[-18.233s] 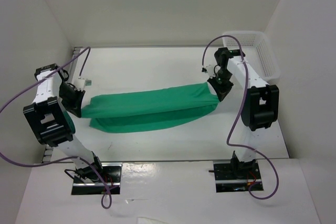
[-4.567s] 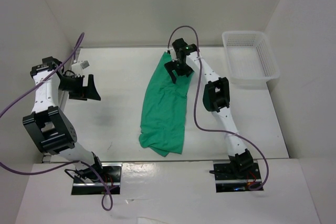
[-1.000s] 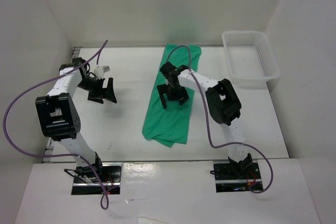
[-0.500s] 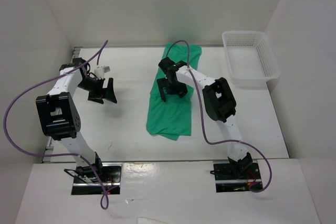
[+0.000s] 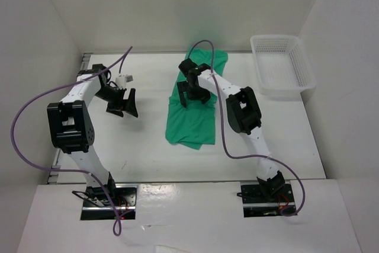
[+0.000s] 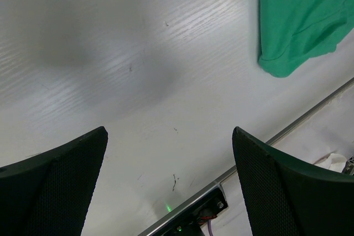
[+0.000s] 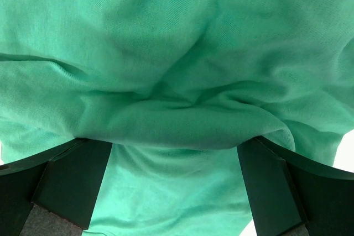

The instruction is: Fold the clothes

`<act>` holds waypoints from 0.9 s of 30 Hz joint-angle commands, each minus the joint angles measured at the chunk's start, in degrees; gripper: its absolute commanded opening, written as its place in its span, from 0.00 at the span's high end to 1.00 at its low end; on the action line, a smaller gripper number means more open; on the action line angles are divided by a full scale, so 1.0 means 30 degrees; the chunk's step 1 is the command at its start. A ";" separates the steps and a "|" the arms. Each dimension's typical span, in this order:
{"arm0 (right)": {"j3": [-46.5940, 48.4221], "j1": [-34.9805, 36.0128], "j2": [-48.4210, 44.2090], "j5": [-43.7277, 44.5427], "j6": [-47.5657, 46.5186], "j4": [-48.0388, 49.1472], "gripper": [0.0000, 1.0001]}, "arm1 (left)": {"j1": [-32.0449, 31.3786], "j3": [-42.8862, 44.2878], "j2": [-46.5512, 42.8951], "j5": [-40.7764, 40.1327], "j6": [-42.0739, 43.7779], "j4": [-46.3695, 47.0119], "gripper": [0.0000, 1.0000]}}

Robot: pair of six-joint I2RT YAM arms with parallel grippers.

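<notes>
Clothes: one plain emerald-green T-shirt [image 5: 192, 124] [image 6: 298, 20] [image 7: 177, 53] of thin soft fabric, folded into a long narrow band on the white table [image 5: 148, 146]. It lies directly under the right gripper and runs from beyond it, at the far edge of the table, back towards the arm bases.
Right gripper: the right gripper [image 5: 194, 98] [image 7: 174, 192] is down over the far half of the band with its black fingers [image 7: 61, 186] spread wide. A soft raised ridge of cloth runs from one finger to the other. The fingers are not pinched on it and nothing is lifted.
Left gripper: the left gripper [image 5: 123, 106] [image 6: 171, 186] hangs over bare table with its jaws fully apart and nothing between them. The shirt's near hemmed corner lies off to its right, well apart.
Container: a white plastic mesh basket [image 5: 283, 89] stands far to the right of the right gripper, in the far right corner. Only its own mesh floor shows inside.
Surroundings: purple cables [image 5: 35, 102] loop from both arms, and a metal rail [image 6: 287, 131] edges the table beyond the left gripper's fingers.
In the way: the right arm's own links lie over the right side of the shirt in the top view and hide part of it.
</notes>
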 commanded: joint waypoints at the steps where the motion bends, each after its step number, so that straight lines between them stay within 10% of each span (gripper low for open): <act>1: 0.1013 -0.0165 0.1073 0.0247 0.0483 0.0363 0.01 | -0.0231 0.0767 0.0328 0.0365 -0.0154 -0.0417 0.01; 27: 0.6079 -0.1308 0.3359 0.1917 0.2563 -0.0370 0.01 | -0.3568 0.2056 0.2988 0.1300 -0.0534 -0.0595 0.01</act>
